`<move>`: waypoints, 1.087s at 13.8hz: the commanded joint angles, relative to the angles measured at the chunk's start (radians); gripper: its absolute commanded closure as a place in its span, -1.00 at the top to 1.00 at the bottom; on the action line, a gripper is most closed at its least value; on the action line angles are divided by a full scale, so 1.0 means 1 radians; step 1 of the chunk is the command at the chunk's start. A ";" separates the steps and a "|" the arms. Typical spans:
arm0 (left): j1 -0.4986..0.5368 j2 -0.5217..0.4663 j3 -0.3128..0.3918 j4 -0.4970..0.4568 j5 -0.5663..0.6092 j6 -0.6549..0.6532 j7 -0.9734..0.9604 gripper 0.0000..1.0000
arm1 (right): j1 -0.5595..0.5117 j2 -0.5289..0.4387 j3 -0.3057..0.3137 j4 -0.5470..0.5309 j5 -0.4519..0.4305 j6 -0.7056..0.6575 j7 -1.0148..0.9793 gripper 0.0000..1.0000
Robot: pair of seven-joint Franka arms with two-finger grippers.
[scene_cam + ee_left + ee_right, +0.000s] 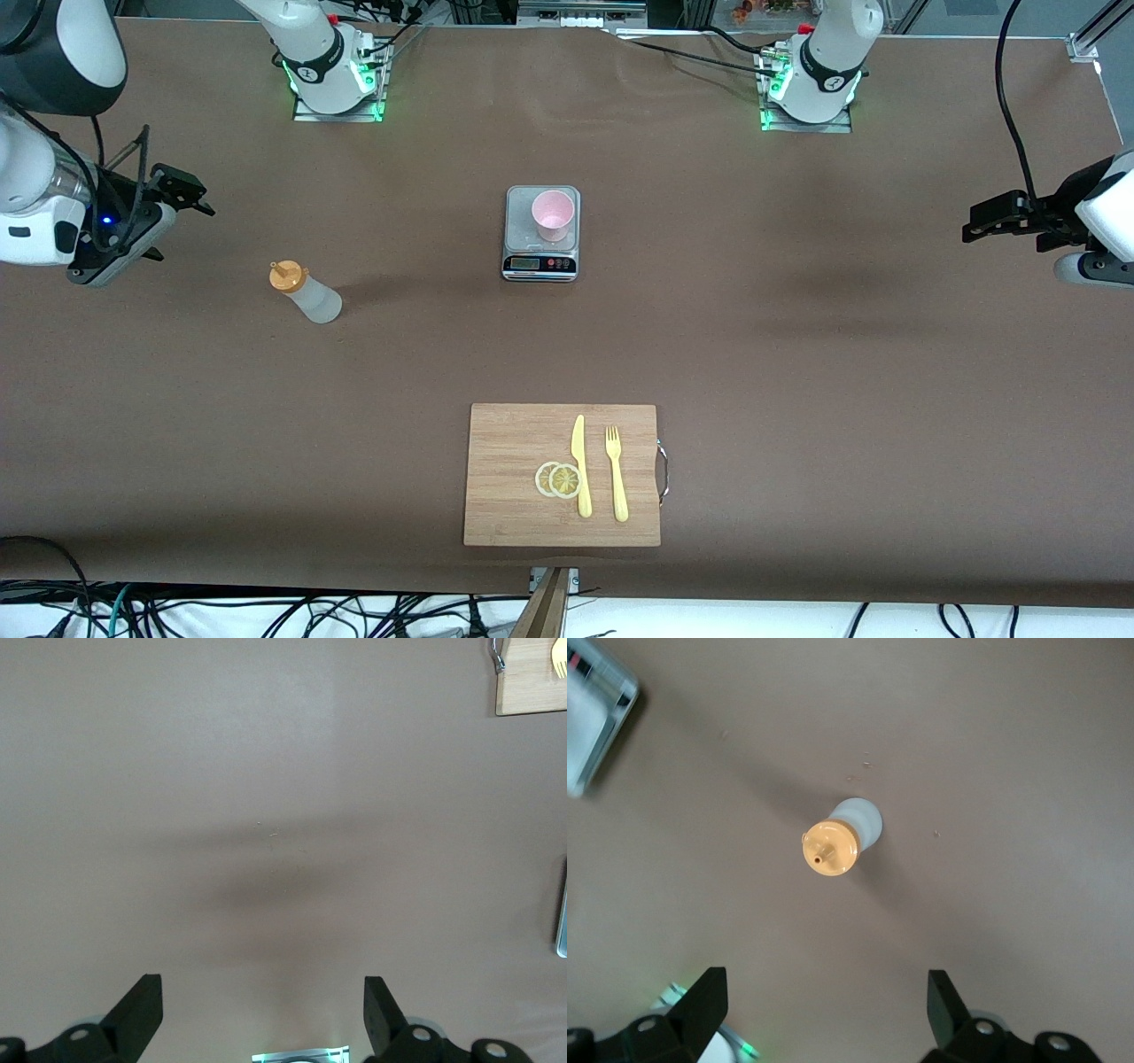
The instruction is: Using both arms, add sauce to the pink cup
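Both grippers, left gripper (263,1014) and right gripper (824,1010), hovering wide apart, holding nothing; sauce bottle (306,293) standing toward the right arm's end, pink cup (553,215) sitting on scale (541,263); fitting either pre-pour or post-pour.

Even, fairly bright overhead light covers the brown tabletop (797,354), casting only soft, broad shadows; a faint one trails from the sauce bottle (306,292). Green indicator light glows at both arm bases. The front view is sharp. In the right wrist view the scale (594,713) looks blurred.
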 commanded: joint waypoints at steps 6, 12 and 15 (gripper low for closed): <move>0.008 0.014 -0.008 0.030 0.004 -0.013 0.017 1.00 | 0.024 -0.060 -0.029 0.041 -0.075 0.009 0.561 1.00; 0.008 0.014 -0.007 0.030 0.004 -0.011 0.017 1.00 | 0.031 -0.071 -0.086 0.167 -0.074 -0.053 0.589 1.00; 0.008 0.014 -0.007 0.030 0.004 -0.011 0.017 1.00 | 0.026 -0.069 -0.088 0.164 -0.060 -0.049 0.608 1.00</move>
